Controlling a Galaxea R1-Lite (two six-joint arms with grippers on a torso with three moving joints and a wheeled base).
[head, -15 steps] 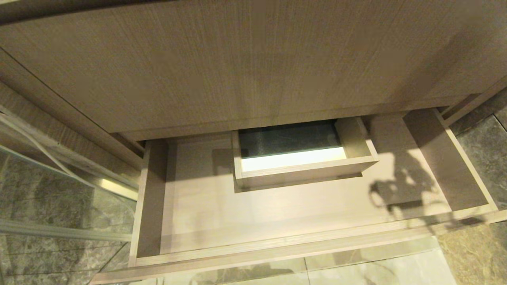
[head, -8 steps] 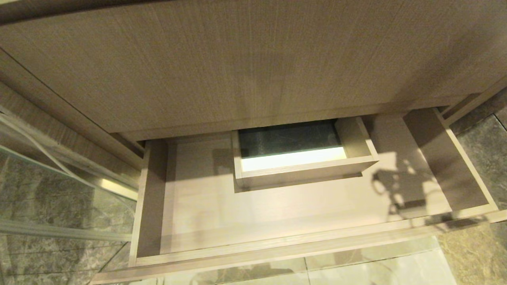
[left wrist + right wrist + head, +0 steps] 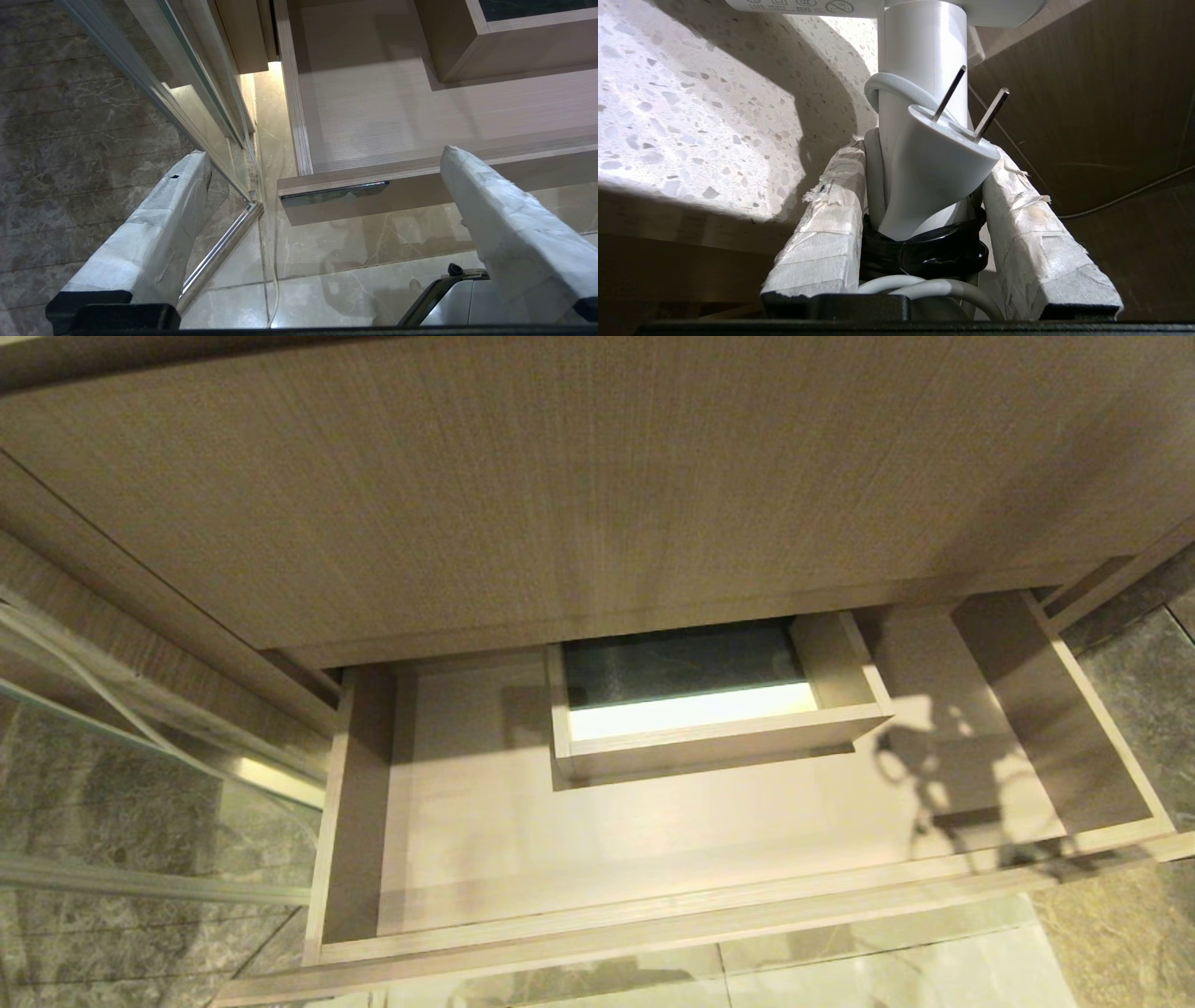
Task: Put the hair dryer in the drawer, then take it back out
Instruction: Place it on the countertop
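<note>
The drawer (image 3: 653, 933) stands pulled out, a wide shallow wood-grain tray with nothing on its floor and a boxed cutout (image 3: 709, 733) in its middle. Neither arm shows in the head view; only a shadow falls on the drawer's right floor. In the right wrist view my right gripper (image 3: 922, 156) is shut on the white hair dryer (image 3: 924, 56) by its handle, squeezing the bundled cord, its black strap (image 3: 924, 254) and the two-pin plug (image 3: 943, 154). My left gripper (image 3: 323, 153) hangs open and empty above the floor, by the drawer's (image 3: 373, 121) left front corner.
A tall wood-grain panel (image 3: 560, 504) rises above the drawer. A glass partition with a metal frame (image 3: 140, 784) stands to the left. Behind the hair dryer are a speckled stone surface (image 3: 691, 93) and a dark wood panel (image 3: 1087, 93). Marble tiles (image 3: 350, 261) cover the floor.
The shadow on the drawer's right floor has shifted a little and changed shape. The drawer has not moved.
</note>
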